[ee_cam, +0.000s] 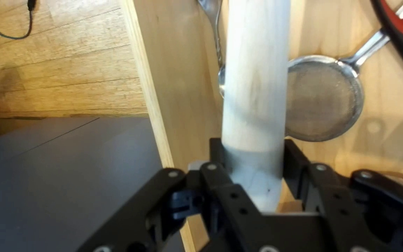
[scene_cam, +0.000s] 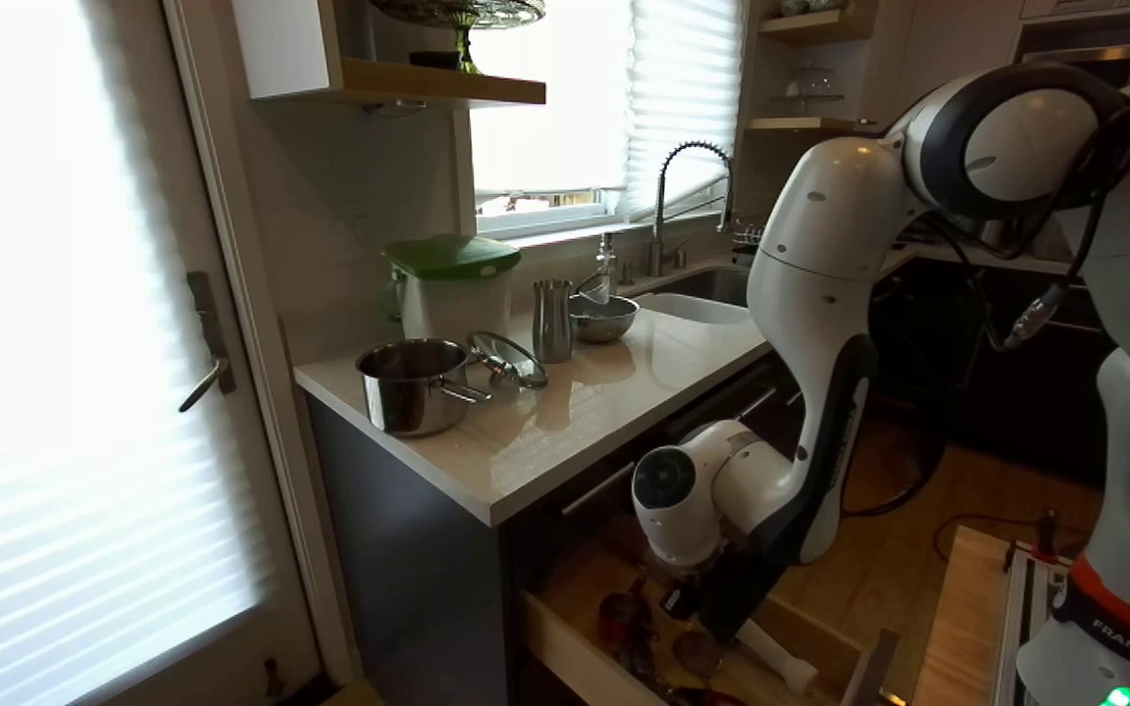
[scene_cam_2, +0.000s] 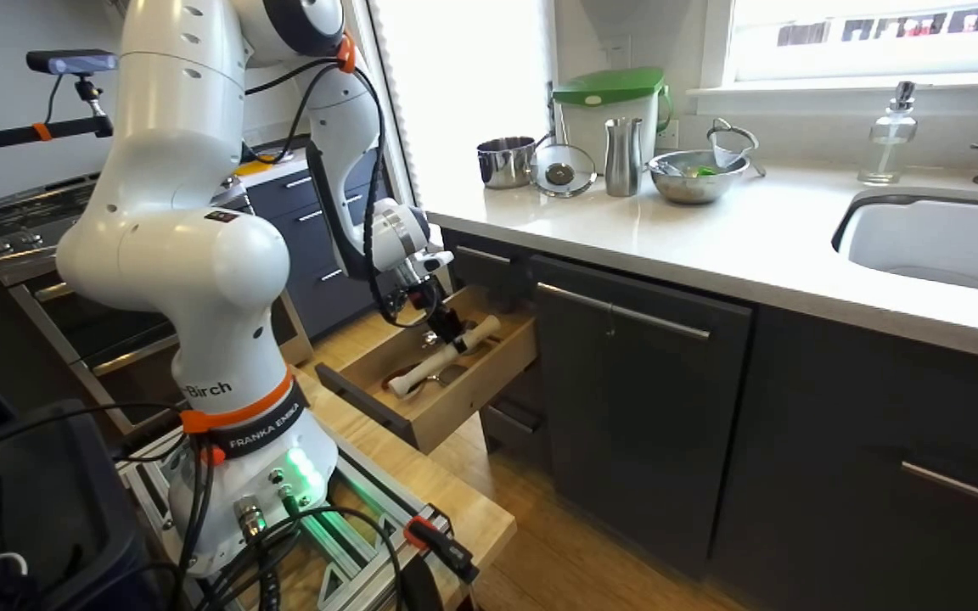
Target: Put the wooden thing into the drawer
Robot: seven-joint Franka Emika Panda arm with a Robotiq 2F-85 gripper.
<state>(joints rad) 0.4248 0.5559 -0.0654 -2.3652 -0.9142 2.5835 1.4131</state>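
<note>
The wooden thing [ee_cam: 255,87] is clasped by partly spread jaws; a coiled faucet [scene_cam: 658,235], at one o'clock, is shown in an exterior view alone.

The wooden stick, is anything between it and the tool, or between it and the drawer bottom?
Nothing visible separates the tool from the wooden stick, which it grips directly. In the open drawer, the wrist view shows a round strainer and a metal utensil partly hidden beneath the stick; they may keep it from lying flat.
</note>
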